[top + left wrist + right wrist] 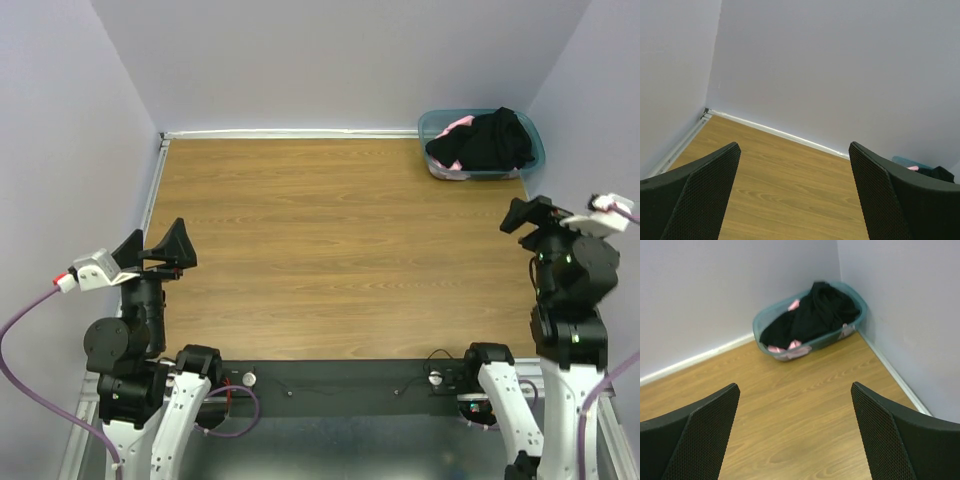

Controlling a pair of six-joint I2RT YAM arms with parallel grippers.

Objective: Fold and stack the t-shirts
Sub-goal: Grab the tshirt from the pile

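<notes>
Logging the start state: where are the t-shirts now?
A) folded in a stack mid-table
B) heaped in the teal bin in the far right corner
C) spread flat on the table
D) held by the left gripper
B: the black t-shirt and the pink t-shirt lie heaped in the teal bin.

1. The left arm [128,345] is being held folded at the left side, elbow bent and wrist raised.
2. The left gripper [155,248] is being pointed forward and to the right. Its jaws are being held wide apart and empty, and its two black fingers [700,195] are being shown well separated in the left wrist view.
3. The right arm [572,300] is being held upright at the right side, folded at the elbow.
4. The right gripper [528,213] is being pointed forward and slightly left, with its jaws being held spread wide and empty.
</notes>
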